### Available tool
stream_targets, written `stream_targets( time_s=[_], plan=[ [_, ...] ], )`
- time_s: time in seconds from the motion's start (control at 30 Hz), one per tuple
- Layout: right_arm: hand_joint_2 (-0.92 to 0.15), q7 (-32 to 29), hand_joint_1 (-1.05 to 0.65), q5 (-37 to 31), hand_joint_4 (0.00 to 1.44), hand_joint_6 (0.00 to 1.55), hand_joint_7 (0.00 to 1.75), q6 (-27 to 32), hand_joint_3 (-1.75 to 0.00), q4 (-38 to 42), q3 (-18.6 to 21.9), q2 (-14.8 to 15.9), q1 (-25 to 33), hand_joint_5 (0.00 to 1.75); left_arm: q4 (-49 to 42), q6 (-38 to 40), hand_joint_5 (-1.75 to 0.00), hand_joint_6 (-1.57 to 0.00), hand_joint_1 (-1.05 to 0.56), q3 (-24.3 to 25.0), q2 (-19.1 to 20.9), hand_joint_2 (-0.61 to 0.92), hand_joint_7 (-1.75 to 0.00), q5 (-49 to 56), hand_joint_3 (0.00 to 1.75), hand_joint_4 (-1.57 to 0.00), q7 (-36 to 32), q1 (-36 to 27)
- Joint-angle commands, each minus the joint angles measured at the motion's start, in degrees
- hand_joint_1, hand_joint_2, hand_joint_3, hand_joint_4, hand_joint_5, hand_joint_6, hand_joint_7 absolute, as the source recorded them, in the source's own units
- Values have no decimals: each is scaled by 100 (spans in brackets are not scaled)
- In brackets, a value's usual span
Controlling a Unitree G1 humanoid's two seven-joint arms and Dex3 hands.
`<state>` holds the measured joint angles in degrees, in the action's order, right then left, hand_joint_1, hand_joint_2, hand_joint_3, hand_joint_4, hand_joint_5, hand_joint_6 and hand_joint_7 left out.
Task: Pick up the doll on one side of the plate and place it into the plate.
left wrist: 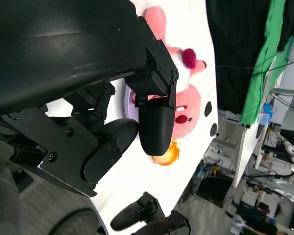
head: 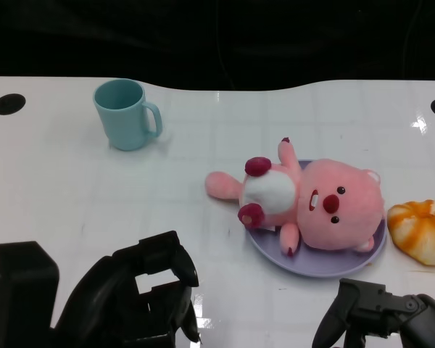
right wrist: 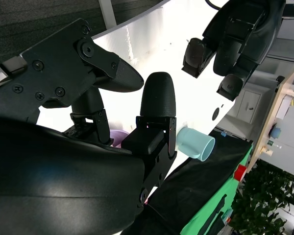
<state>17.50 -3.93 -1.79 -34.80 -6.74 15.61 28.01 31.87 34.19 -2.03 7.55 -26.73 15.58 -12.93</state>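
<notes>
The pink plush doll (head: 312, 203) lies on its back across the purple plate (head: 326, 267), head toward the right; its tail and feet hang over the plate's left rim. My left hand (head: 130, 297) hovers low at the near left, empty, fingers nearly shut and a good way short of the doll. At the near right edge my right hand (head: 384, 315) sits just in front of the plate, also empty. The left wrist view shows the doll (left wrist: 186, 100) past my fingers (left wrist: 156, 125). A sliver of the plate (right wrist: 118, 137) shows in the right wrist view.
A light blue mug (head: 127, 114) stands at the far left. An orange and white bun (head: 423, 230) lies just right of the plate. Two dark holes sit at the table's far corners. The table's far edge meets a black backdrop.
</notes>
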Motion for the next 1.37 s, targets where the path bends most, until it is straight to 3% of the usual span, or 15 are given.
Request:
stream_targets(
  time_s=[0.03, 0.47, 1.37],
  plan=[
    [-53, 10, -12, 32, 66, 62, 132, -10, -109, -40, 67, 69, -9, 164, -93, 129, -175, -68, -20, 176, 112, 46, -162, -298, 124, -81, 162, -35],
    [-53, 5, -10, 42, 67, 62, 130, 96, -108, -143, 74, 64, 79, 165, -757, 4, -175, -68, -19, 335, 289, 43, -167, -617, 130, -80, 678, 128],
    [-50, -31, -4, -36, 69, 63, 131, 1, -113, -159, 60, 53, 112, 166, -990, -370, -175, -69, -20, 284, 353, 43, -166, -492, 132, -80, 908, 120]
  ],
)
